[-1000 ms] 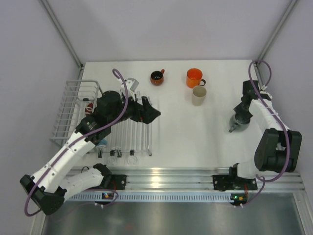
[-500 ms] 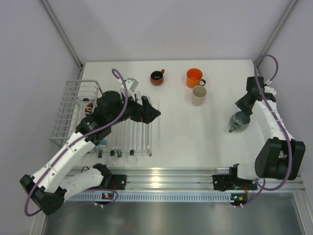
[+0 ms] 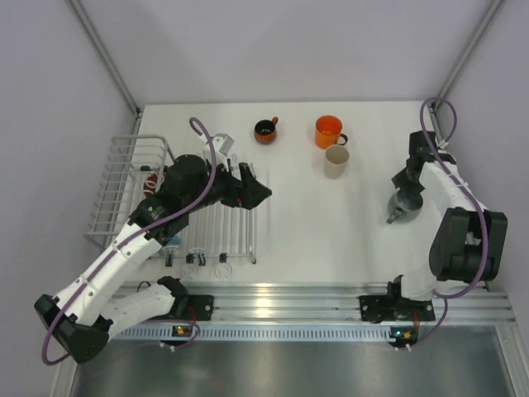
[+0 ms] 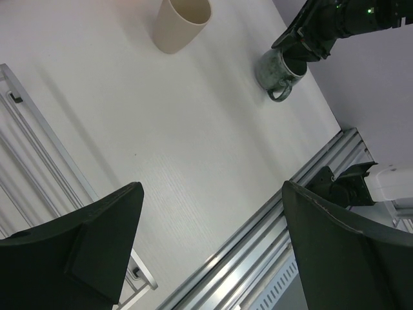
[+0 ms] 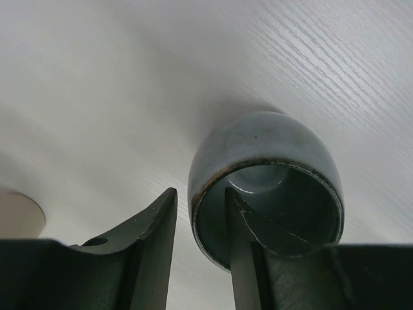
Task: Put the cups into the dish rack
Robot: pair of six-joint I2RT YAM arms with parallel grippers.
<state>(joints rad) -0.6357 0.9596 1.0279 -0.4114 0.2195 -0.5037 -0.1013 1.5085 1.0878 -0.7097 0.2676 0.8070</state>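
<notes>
The grey-blue mug [image 3: 400, 207] stands upright at the table's right side. My right gripper [image 3: 407, 190] sits over it. In the right wrist view one finger [image 5: 242, 226] is inside the mug [image 5: 264, 139] and the other is outside its rim, with a small gap showing. My left gripper [image 3: 253, 192] is wide open and empty over the right edge of the white wire dish rack [image 3: 124, 178]. A red mug [image 3: 150, 183] shows in the rack, mostly hidden by the arm. The orange mug [image 3: 328, 131], cream mug [image 3: 335, 161] and small dark red mug [image 3: 265, 131] stand at the back.
The left wrist view shows the open left gripper [image 4: 213, 194], the cream mug [image 4: 182, 22], the grey-blue mug [image 4: 277, 68], rack rails [image 4: 39, 142] and the aluminium rail [image 4: 271, 213] at the near edge. Grey walls enclose the table.
My right arm swung back from the grey-blue mug, then returned over it. The mug has stayed in place. My left arm has barely moved.
</notes>
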